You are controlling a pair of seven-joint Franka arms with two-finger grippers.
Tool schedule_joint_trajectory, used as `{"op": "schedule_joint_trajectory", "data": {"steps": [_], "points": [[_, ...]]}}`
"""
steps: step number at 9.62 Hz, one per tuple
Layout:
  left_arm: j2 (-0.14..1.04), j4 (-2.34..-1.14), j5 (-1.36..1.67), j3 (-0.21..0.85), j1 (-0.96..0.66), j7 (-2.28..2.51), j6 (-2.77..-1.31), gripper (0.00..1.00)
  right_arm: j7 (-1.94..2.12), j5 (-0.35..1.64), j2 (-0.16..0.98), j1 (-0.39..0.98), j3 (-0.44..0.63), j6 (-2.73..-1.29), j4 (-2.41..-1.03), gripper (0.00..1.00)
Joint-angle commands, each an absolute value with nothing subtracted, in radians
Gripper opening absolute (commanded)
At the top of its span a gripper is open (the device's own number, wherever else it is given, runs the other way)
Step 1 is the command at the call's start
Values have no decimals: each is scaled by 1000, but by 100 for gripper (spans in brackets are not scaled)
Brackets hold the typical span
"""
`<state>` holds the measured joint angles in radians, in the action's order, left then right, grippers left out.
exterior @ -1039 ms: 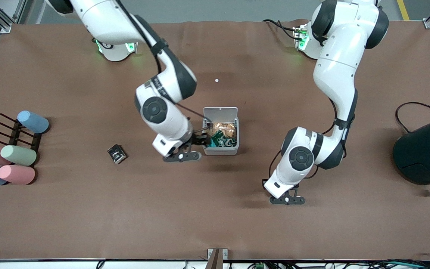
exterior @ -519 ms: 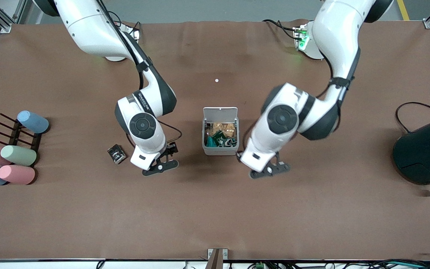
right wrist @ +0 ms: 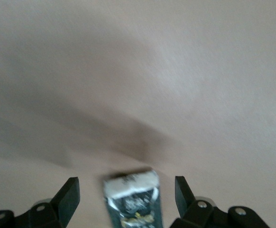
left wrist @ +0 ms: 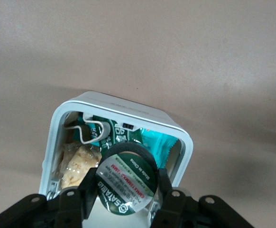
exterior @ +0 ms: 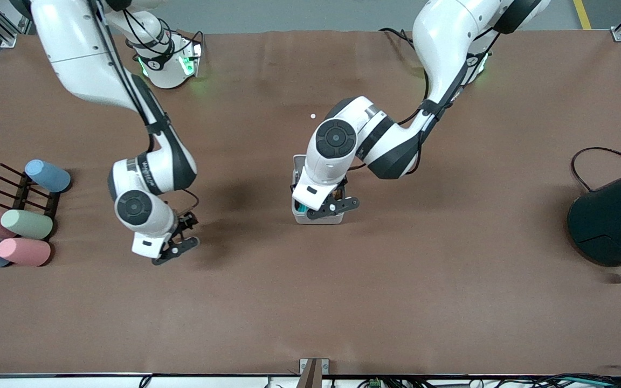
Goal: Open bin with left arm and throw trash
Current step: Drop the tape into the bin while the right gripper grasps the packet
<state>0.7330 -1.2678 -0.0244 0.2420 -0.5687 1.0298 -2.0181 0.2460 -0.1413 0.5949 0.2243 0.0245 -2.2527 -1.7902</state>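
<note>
The bin [exterior: 318, 218] stands mid-table with its lid [exterior: 296, 161] raised. My left gripper [exterior: 302, 202] hangs over the open bin [left wrist: 128, 107], shut on the round dark green disc [left wrist: 126, 183] and holding it above the opening. A tan scrap [left wrist: 78, 166] and green and teal wrappers lie inside. My right gripper [exterior: 187, 221] is open, low over the table toward the right arm's end. The black-and-white wrapper [right wrist: 133, 202] lies on the table between its fingers [right wrist: 71, 190]. The front view hides this wrapper under the right hand.
Pastel cylinders [exterior: 25, 223] lie on and beside a dark rack [exterior: 19, 186] at the right arm's end. A big dark teal cylinder [exterior: 615, 221] with a black cable [exterior: 601, 153] stands at the left arm's end. A tiny white speck [exterior: 313, 116] lies near the bases.
My right gripper left the bin and swung toward the right arm's end, over the wrapper. My left arm moved in from nearer the front camera to over the open bin.
</note>
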Motion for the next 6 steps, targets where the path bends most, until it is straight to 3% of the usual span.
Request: {"op": "schedule_joint_trajectory", "data": {"steps": [1, 2, 3, 4, 5, 6], "points": [[747, -1269, -15, 241, -575, 1055, -2052, 15, 287, -163, 525, 201, 2, -2266, -1890, 90], [756, -1269, -11, 242, -577, 1105, -2072, 17, 297, -163, 525, 207, -2, -2267, -1907, 90], [756, -1267, -9, 244, -580, 1133, -2072, 31, 298, -161, 526, 209, -2, -2276, -1914, 90], [756, -1267, -8, 245, -581, 1166, -2072, 83, 299, -161, 526, 206, -2, -2287, -1919, 90], [750, -1267, -9, 245, -592, 1163, -2072, 100, 301, -163, 528, 199, 0, -2296, -1919, 90], [747, -1266, -9, 245, -591, 1164, -2072, 100, 301, -163, 528, 199, 0, -2304, -1931, 90]]}}
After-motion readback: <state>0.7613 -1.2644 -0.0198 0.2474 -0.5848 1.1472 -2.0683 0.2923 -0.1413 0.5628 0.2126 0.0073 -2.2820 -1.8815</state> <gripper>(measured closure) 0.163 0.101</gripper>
